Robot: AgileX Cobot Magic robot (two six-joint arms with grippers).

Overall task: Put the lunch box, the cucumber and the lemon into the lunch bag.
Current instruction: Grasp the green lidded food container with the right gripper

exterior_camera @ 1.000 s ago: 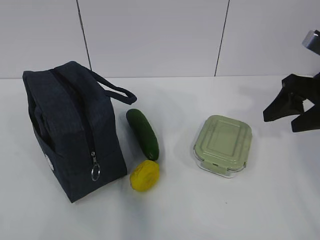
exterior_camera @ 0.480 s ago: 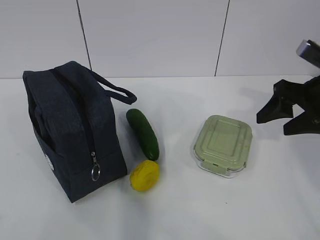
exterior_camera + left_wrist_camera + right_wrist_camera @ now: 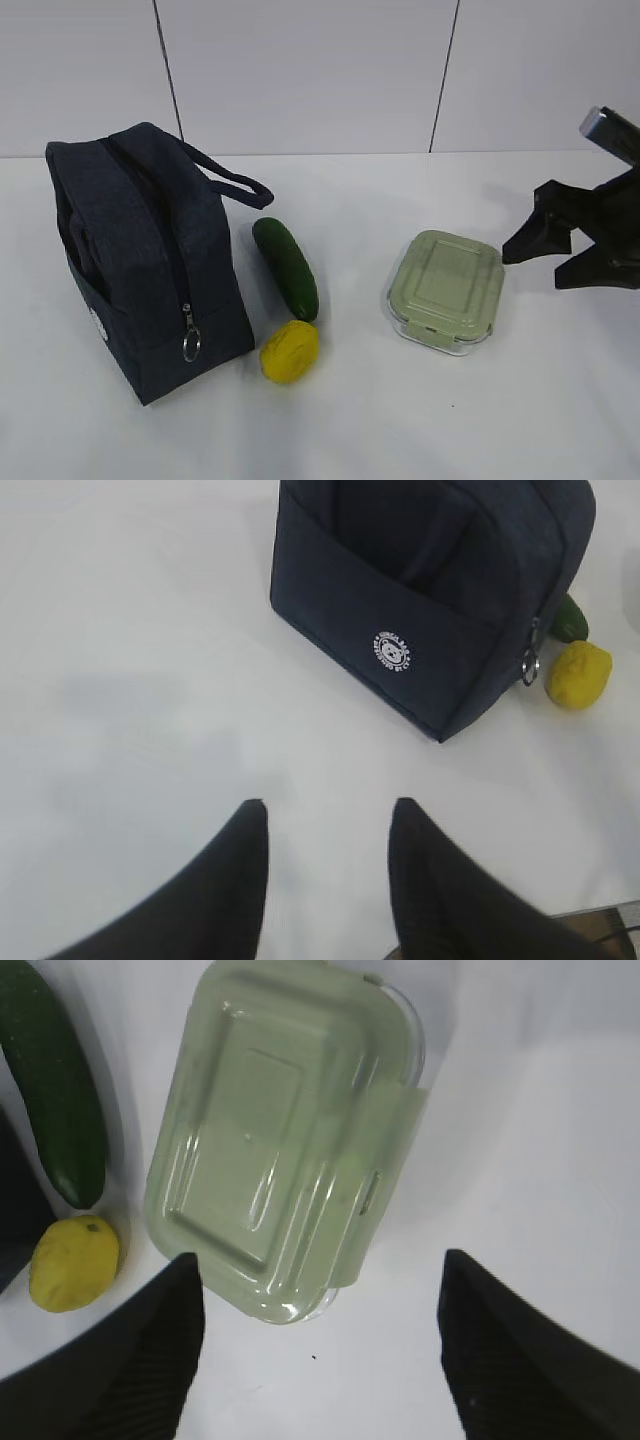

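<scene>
The navy lunch bag (image 3: 140,260) stands at the left, its zipper closed with the ring pull low at the front; it also fills the top of the left wrist view (image 3: 430,590). The dark green cucumber (image 3: 286,266) lies right of it, with the yellow lemon (image 3: 289,350) at its near end. The green-lidded lunch box (image 3: 446,290) sits right of centre. My right gripper (image 3: 542,262) hovers wide open just right of the box (image 3: 285,1135), nothing between its fingers. My left gripper (image 3: 327,810) is open over bare table, short of the bag, out of the exterior view.
The white table (image 3: 350,430) runs back to a white tiled wall (image 3: 320,70). In the right wrist view the cucumber (image 3: 55,1110) and lemon (image 3: 73,1263) lie left of the box.
My right gripper has moved left and a little down toward the lunch box. The bag, cucumber, lemon and box have not moved.
</scene>
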